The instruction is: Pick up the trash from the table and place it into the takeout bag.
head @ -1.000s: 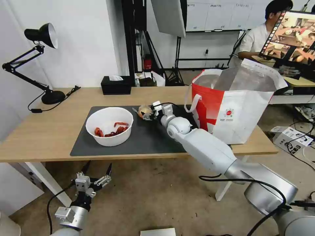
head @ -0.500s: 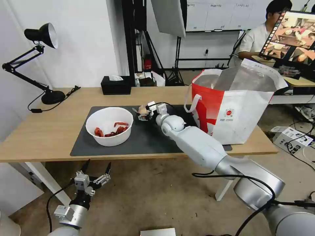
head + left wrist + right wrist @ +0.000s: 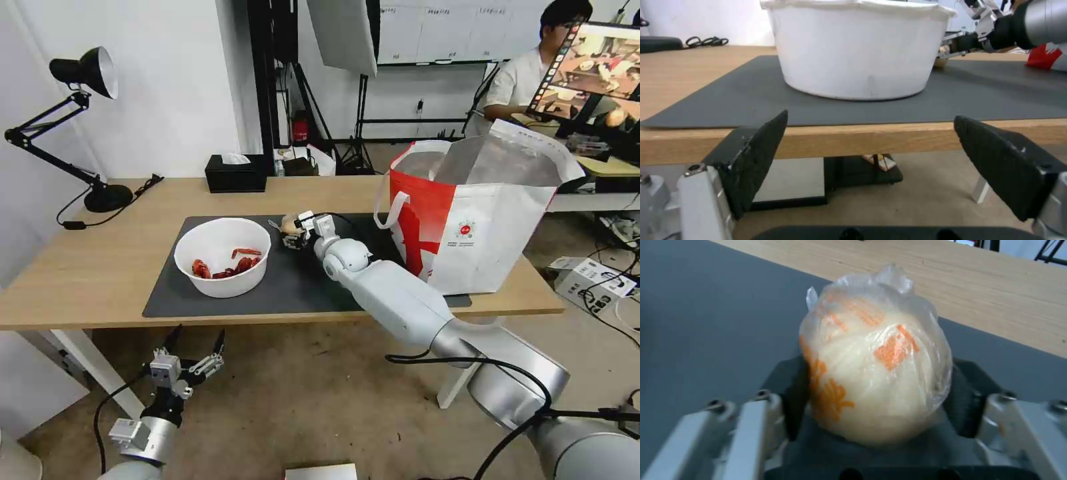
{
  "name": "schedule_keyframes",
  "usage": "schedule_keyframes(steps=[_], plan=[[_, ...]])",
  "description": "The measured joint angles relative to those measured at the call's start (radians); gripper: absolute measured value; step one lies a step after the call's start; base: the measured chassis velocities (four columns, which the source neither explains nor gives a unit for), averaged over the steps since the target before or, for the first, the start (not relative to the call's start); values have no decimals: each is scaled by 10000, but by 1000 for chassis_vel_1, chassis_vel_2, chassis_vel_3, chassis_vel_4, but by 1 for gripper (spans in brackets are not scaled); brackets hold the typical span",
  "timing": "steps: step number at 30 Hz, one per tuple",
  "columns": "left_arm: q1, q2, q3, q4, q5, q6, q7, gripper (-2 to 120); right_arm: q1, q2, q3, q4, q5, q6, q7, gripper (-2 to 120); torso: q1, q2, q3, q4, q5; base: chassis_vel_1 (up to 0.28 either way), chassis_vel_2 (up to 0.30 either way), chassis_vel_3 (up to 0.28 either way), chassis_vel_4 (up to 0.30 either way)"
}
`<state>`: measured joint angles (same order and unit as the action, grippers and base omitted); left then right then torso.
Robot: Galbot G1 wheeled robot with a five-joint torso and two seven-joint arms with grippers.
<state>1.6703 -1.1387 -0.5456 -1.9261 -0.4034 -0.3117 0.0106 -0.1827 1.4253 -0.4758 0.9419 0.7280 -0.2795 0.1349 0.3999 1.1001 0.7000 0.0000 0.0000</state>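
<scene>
My right gripper [image 3: 291, 231] is closing on the wrapped lump [image 3: 876, 373]: both black pads are at its sides, and the clear film with orange print bulges above them. The lump [image 3: 288, 224] sits over the far part of the dark grey mat [image 3: 300, 287]; whether it touches the mat or is just clear of it, I cannot tell. My right arm reaches across the near edge of the table [image 3: 87, 273] to get there.

My left gripper [image 3: 194, 352] is held in front of the table's front edge with its two black fingers [image 3: 758, 156] spread wide, holding nothing.

The white bowl [image 3: 223, 256], with red shell scraps inside, stands on the mat just left of the wrapped lump. The takeout bag [image 3: 477, 220] stands open at the table's right end, silver lining visible, near my right forearm. A black tissue box [image 3: 235, 173] sits at the far edge; a desk lamp [image 3: 83, 120] stands on the far left corner.
</scene>
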Motion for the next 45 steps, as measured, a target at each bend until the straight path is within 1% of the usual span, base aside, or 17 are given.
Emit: schedule_keyframes(steps=[1,4,5,8,10,12,18,21,25,26,29,30,32,33,35,40,45], plan=[[0,0,0,0,0,0,0,100,0,0,0,0,0,0,0,61,0,0,0,0,0,0,0,0,0],[3,-5,-1,-2,0,-2,-1,100,-56,-73,21,69,11,6,60,46,0,0,0,-1,0,0,0,0,0],[3,-5,-1,-2,0,-2,-1,100,-56,-73,21,69,11,6,60,46,0,0,0,-1,0,0,0,0,0],[4,-18,12,-4,0,-3,-4,100,-180,-212,53,315,162,67,204,32,0,0,0,0,0,0,0,0,0],[5,-20,18,-4,0,-4,-6,100,-217,-255,53,399,210,88,250,28,0,0,0,-1,0,0,0,0,0],[5,-22,36,-10,-1,-3,-9,100,-316,-391,54,637,267,177,348,17,0,0,0,0,0,0,0,0,0],[6,-11,57,-55,0,-3,-23,100,-505,-698,68,1161,202,448,481,7,1,0,0,0,0,0,0,0,0],[19,-5,52,-110,-4,-2,-34,100,-689,-952,148,1736,-268,823,673,7,0,0,0,0,1,0,0,0,0],[107,-12,5,-173,-5,2,-45,100,-1340,-1634,339,3536,-1666,1846,1564,7,0,0,0,-1,2,0,0,0,0],[107,-12,5,-173,-5,2,-45,100,-1340,-1634,339,3536,-1666,1846,1564,7,0,0,0,-1,2,0,0,0,0],[178,-44,8,-215,26,6,-50,100,-1929,-2013,545,5019,-2614,2094,2925,6,0,0,-1,-1,2,0,0,0,0],[178,-44,8,-215,26,6,-50,100,-1929,-2013,545,5019,-2614,2094,2925,6,0,0,-1,-1,2,0,0,0,0],[211,-58,28,-252,46,14,-57,100,-2285,-2159,778,5776,-3208,2115,3718,6,-1,0,0,-1,1,0,0,0,0],[211,-58,28,-252,46,14,-57,100,-2285,-2159,778,5776,-3208,2115,3718,6,-1,0,0,-1,1,0,0,0,0],[288,-58,33,-313,61,38,-73,100,-2634,-2268,1194,6458,-3850,2120,4322,6,0,0,-1,-2,1,0,0,0,0],[425,-31,-50,-420,74,55,-83,100,-2913,-2399,1887,7216,-4654,2055,4820,6,0,0,-1,0,2,0,0,0,0],[524,-59,-118,-487,98,58,-86,100,-3017,-2805,2621,8073,-4874,1363,5637,6,0,0,-1,0,2,0,0,0,0]])
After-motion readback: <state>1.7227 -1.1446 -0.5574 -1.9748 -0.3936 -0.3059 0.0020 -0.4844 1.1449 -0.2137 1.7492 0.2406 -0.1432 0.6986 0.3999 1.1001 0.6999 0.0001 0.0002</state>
